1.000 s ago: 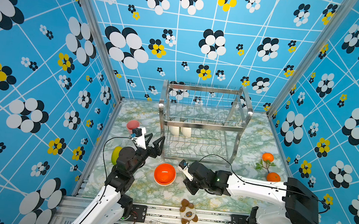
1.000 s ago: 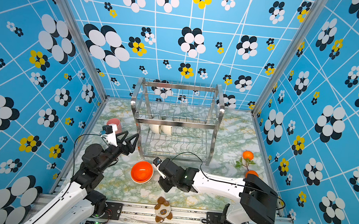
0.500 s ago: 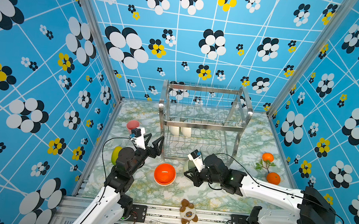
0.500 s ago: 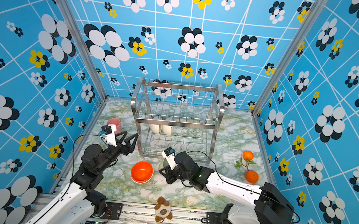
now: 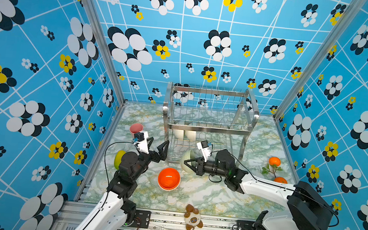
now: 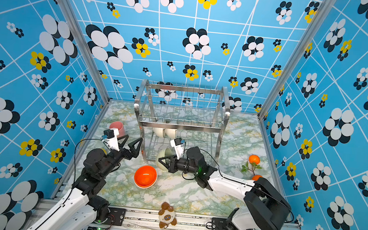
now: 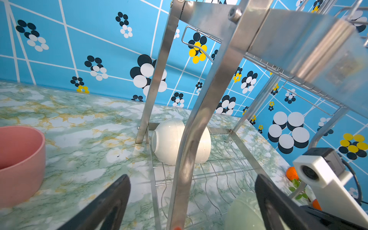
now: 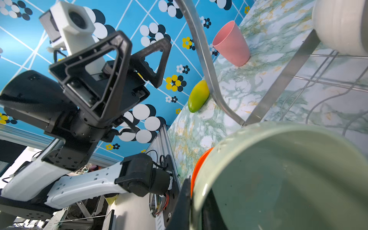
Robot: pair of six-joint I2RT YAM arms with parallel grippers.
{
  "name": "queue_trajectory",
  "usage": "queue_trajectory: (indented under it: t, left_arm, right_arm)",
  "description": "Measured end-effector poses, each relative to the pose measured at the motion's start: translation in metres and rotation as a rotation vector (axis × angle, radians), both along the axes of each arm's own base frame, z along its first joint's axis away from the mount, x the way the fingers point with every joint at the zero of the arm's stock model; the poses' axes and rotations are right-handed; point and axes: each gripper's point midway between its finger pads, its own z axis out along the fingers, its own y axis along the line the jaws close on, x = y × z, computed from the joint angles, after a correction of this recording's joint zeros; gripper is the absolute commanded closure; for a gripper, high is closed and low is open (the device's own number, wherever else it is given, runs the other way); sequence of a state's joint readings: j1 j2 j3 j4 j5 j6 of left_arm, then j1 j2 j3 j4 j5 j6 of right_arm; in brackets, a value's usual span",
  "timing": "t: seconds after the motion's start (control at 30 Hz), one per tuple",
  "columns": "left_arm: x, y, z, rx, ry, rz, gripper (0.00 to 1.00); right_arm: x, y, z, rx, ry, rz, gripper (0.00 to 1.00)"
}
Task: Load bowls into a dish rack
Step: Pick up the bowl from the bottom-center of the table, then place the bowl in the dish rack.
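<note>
Sage-green bowl [image 5: 188, 155], tipped on its side, hangs at the front edge of the lower tier of the dish rack [image 5: 209, 128], its rim clenched by the right hand [image 5: 186, 164]. Two cream bowls [image 5: 184, 134] stand on edge at the back of that tier. An orange bowl [image 5: 169, 178] sits on the marbled desk [image 5: 205, 196] in front. The left hand [image 5: 157, 144], released and empty, hovers beside the rack's left front leg, with a pink cup [image 5: 136, 128] behind it. Both top views show this layout, including the bowl [image 6: 165, 155] and rack [image 6: 179, 126].

From the left wrist, the spread black fingers [image 7: 111, 203] frame a rack leg [image 7: 199, 139]. Beyond it a cream bowl [image 7: 165, 143] lies on its side on the wire tier, and the pink cup [image 7: 20, 159] stands on the desk apart from the rack.

From the right wrist, the sage-green bowl [image 8: 288, 179] fills the foreground, with the orange bowl [image 8: 199, 165] edging out behind it. The left hand [image 8: 145, 39] gapes beyond, and a green-yellow mango [image 8: 198, 96] lies by the wall.
</note>
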State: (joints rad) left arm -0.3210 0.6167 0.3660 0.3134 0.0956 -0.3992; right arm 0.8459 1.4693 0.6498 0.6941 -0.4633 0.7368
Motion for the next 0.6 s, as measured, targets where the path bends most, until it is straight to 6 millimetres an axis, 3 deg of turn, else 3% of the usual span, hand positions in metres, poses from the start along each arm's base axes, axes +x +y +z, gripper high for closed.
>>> queue_trajectory:
  t: [0.33, 0.6]
  left_arm:
    - [0.0, 0.002, 0.002, -0.002, -0.007, 0.006, 0.01]
    - [-0.001, 0.003, 0.002, -0.003, -0.008, 0.007, 0.01]
  right_arm:
    - [0.031, 0.013, -0.002, 0.212, 0.064, -0.008, 0.96]
    - [0.041, 0.023, 0.003, 0.281, 0.073, 0.0, 0.96]
